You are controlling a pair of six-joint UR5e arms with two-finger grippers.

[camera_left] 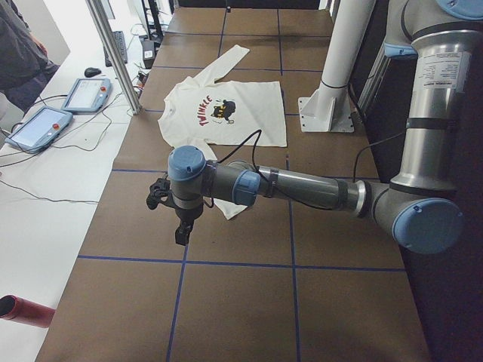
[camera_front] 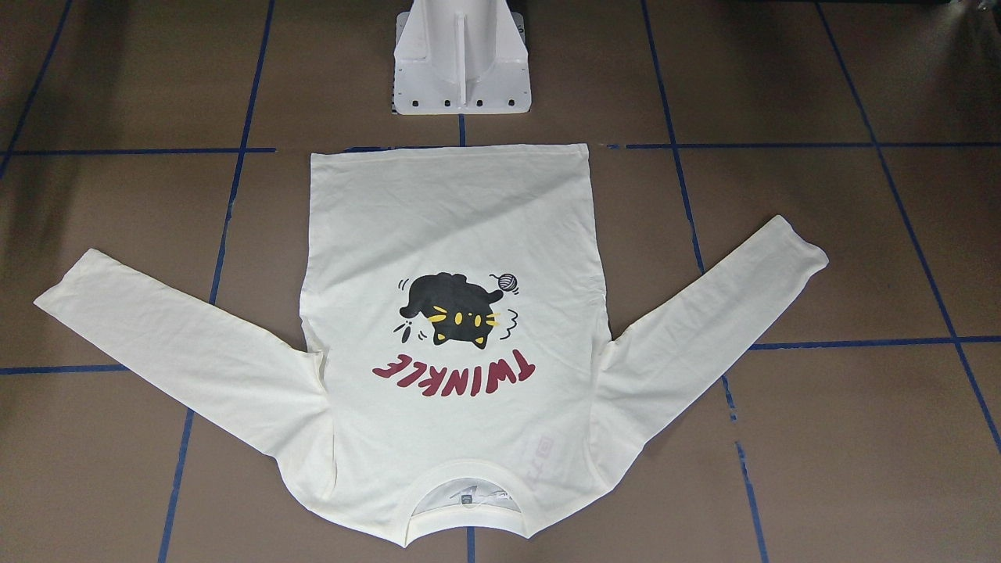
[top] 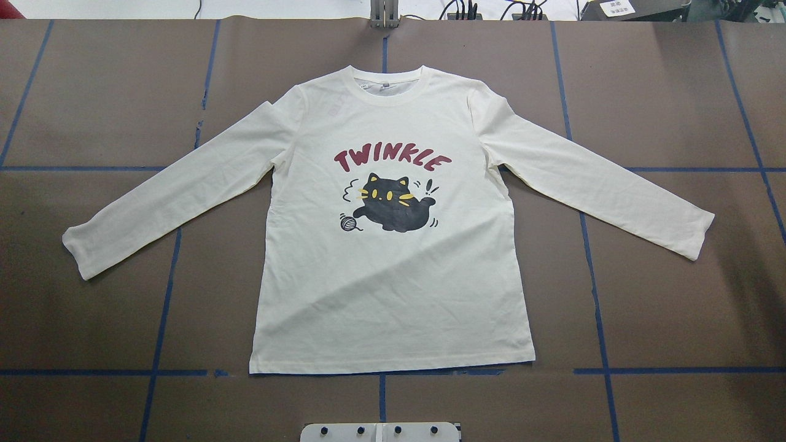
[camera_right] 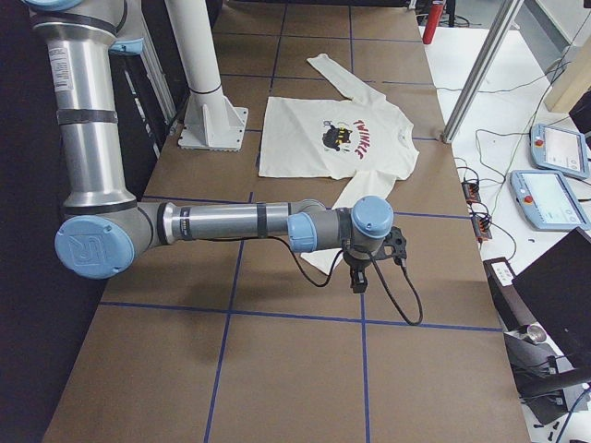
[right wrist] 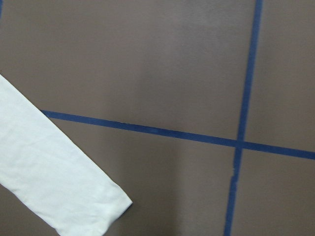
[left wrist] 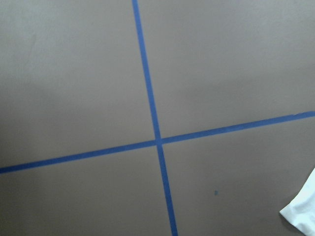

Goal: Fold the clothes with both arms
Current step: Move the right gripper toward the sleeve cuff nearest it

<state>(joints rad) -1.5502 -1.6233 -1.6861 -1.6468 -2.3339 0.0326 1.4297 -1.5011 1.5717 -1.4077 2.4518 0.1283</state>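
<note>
The cream-white long-sleeved shirt [top: 393,288] lies flat and print-up on the brown table, both sleeves spread outward and the collar at the far side from the robot's base. It also shows in the front-facing view [camera_front: 453,211]. My left gripper [camera_left: 179,226] hangs over the table beside the cuff of the near sleeve; whether it is open or shut I cannot tell. My right gripper [camera_right: 358,277] hangs the same way beside the other cuff, state also unclear. The left wrist view catches a corner of a cuff [left wrist: 302,211]; the right wrist view shows a sleeve end [right wrist: 49,182].
The white pedestal base [camera_front: 461,62] stands at the table's robot side, behind the shirt's hem. Blue tape lines [top: 163,307] grid the table. Beyond the collar side are a metal post [camera_left: 113,53], two tablets [camera_left: 45,124] with cables, and a person's sleeve [camera_left: 15,45].
</note>
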